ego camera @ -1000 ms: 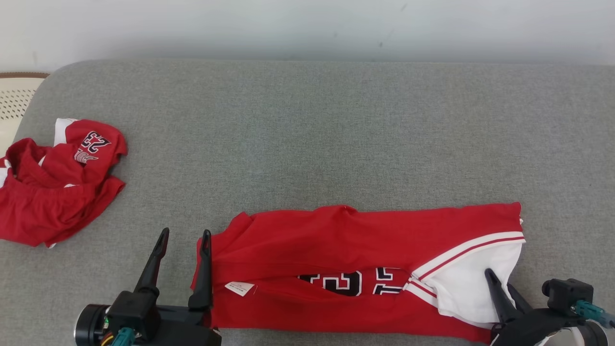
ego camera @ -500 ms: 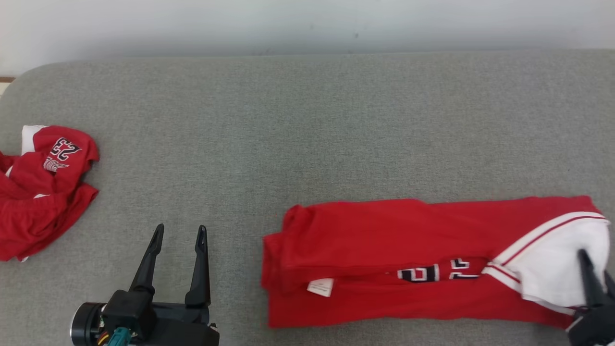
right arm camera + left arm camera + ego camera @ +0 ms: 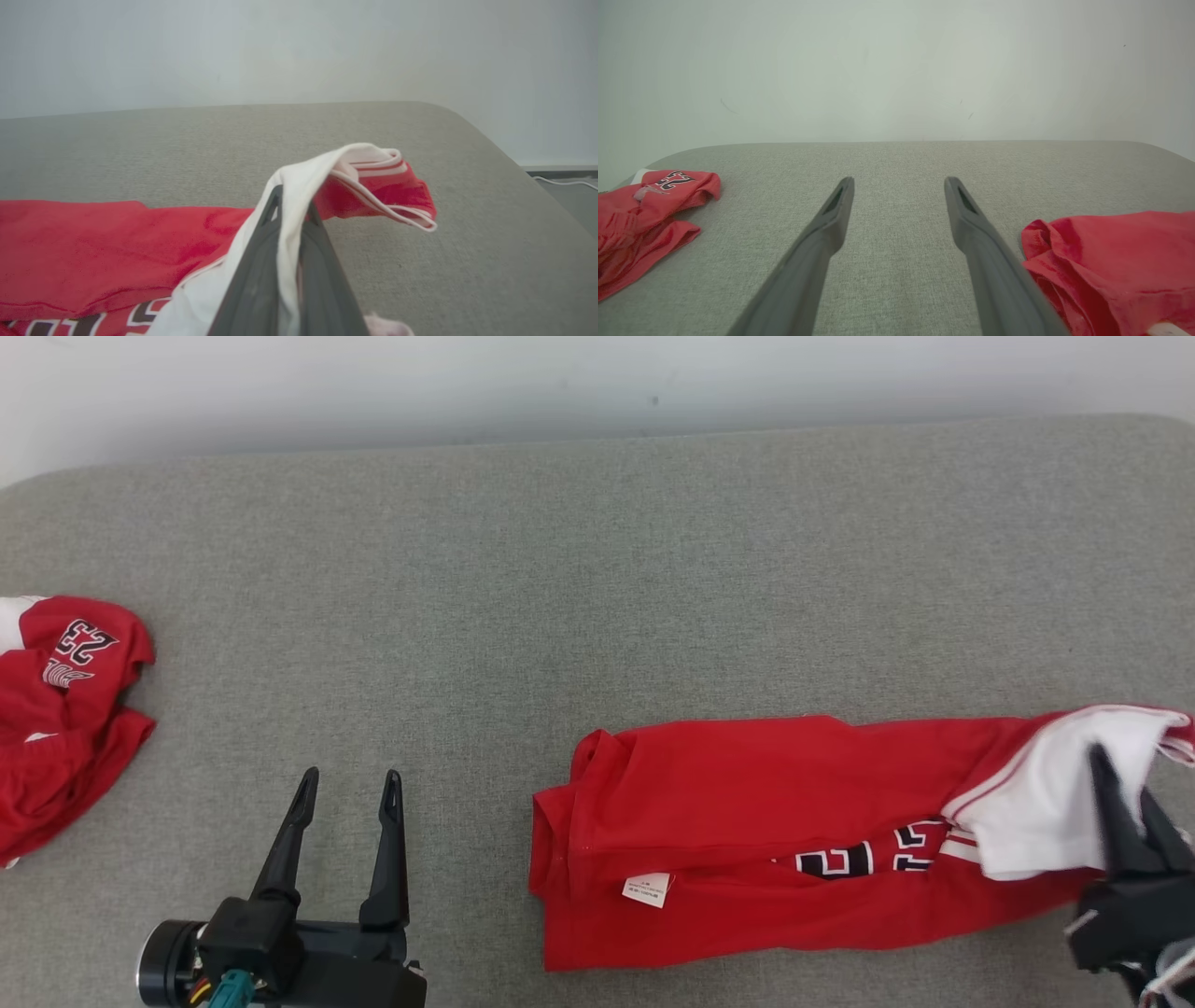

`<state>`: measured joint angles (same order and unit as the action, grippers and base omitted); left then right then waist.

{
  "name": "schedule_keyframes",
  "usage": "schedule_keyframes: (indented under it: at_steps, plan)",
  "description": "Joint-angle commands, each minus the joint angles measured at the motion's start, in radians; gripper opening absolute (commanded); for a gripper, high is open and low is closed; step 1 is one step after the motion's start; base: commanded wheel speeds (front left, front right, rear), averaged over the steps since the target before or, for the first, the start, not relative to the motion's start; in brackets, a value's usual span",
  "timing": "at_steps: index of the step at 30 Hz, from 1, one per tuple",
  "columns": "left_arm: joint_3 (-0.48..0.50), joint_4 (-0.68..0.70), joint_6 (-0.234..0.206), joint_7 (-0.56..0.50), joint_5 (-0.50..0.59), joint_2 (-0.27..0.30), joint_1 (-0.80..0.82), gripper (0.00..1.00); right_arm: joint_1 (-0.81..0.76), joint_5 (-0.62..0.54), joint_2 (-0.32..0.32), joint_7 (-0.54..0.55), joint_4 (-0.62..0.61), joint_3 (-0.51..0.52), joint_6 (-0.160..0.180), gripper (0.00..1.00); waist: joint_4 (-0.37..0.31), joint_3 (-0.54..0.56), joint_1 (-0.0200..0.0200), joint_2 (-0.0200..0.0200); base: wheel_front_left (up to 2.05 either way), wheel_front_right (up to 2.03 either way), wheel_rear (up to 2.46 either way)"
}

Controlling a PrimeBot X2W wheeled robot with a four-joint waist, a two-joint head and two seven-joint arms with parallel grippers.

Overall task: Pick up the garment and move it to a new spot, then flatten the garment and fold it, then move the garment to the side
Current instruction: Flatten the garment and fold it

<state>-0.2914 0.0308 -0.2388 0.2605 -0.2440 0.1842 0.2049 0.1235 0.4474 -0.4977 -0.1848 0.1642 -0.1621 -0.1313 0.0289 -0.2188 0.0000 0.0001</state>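
The grey padded worktop [image 3: 560, 569] carries the folded red jersey [image 3: 747, 803], which lies as a long band at the near right, well apart from a crumpled red garment [image 3: 65, 709] at the far left. The step in hand is, I judge, folding the jersey's white end back over the band.

The right claw [image 3: 1118, 773] is pressed together on the jersey's white end panel [image 3: 1036, 803] and holds that end a little above the worktop, while the rest lies flat. To do this well, the end should be lifted and carried over onto the rest of the band, so that the layers do not slide open. The rounded worktop edge looks near in the right wrist view.

The left claw [image 3: 351, 775] is spread and touches nothing. It could press the end near the small white label [image 3: 647, 889] if the fold opens.
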Motion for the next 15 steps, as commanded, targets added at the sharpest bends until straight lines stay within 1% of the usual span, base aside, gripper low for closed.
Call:
schedule_keyframes:
  at_steps: [1,4,8,12,15]
  plan:
    - [0.003,-0.002,0.003,0.004,0.011,0.0,-0.008,1.0,-0.009,-0.021,0.011,0.011,-0.043,-0.014,0.001,0.0,-0.004,0.002,0.0,-0.0001,0.0,0.0,0.0]
    - [0.005,-0.005,0.007,0.004,0.013,-0.004,-0.014,1.0,-0.029,-0.049,0.033,0.057,-0.172,-0.061,0.001,0.0,-0.008,0.007,0.0,-0.0001,0.0,0.0,0.0]
    - [0.002,-0.01,0.014,0.004,0.013,-0.009,-0.014,1.0,-0.049,-0.068,0.066,0.132,-0.297,-0.141,0.001,0.0,-0.007,0.015,0.0,-0.0001,0.0,0.0,0.0]
    - [-0.001,-0.016,0.022,0.004,0.015,-0.014,-0.009,1.0,-0.042,-0.069,0.113,0.175,-0.359,-0.215,0.001,0.0,-0.001,0.018,0.0,-0.0001,0.0,0.0,0.0]
    - [0.0,-0.022,0.027,0.004,0.016,-0.017,-0.006,1.0,-0.017,-0.06,0.146,0.189,-0.353,-0.274,0.001,0.0,0.001,0.019,0.0,-0.0001,0.0,0.0,0.0]
